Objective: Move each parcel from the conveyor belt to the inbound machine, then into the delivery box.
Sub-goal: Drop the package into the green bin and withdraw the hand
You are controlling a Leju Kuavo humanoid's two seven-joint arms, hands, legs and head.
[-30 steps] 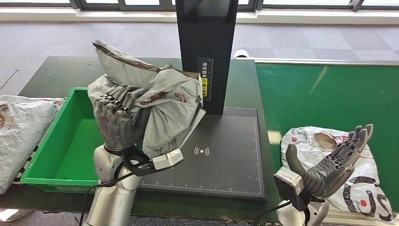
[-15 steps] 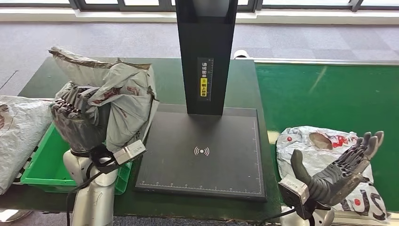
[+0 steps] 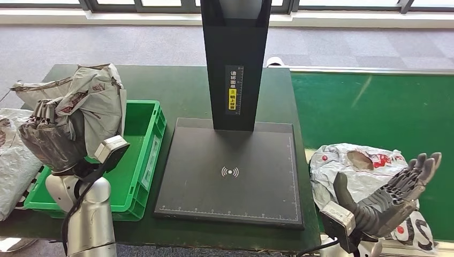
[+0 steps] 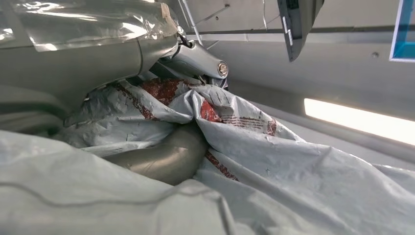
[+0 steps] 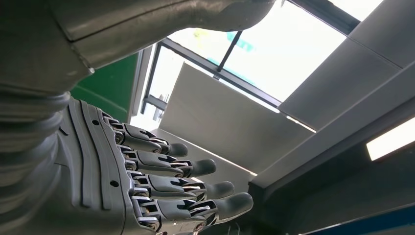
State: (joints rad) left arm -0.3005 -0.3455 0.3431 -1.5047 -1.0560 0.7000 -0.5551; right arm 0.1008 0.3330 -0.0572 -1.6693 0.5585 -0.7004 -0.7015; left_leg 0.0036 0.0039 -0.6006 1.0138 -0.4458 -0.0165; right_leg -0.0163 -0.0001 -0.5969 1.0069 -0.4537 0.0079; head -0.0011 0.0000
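Am gripping grey parcel (image 3: pixel 85 104) w/ my left hand (image 3: pixel 51 142), fingers clamped round crumpled bag, holding it above green delivery box (image 3: pixel 143 160) so drop should land inside. My right hand (image 3: pixel 393 195) is hovering empty, fingers apart, palm up, over next parcel (image 3: pixel 356 168) on conveyor belt (image 3: pixel 375 107), ready for pickup. Inbound machine (image 3: pixel 230 171) is lying between my hands.

Held parcel (image 3: pixel 91 99): grey poly mailer with red print, crumpled, gripped in the left hand (image 3: pixel 51 142), raised over the left end of the box (image 3: pixel 136 160). Box: green crate, open top, just left of the scanner (image 3: pixel 230 171), a flat black pad with an upright black column. Second parcel (image 3: pixel 364 166): grey-white mailer with red marks, flat on the green belt (image 3: pixel 369 107), right of the scanner.
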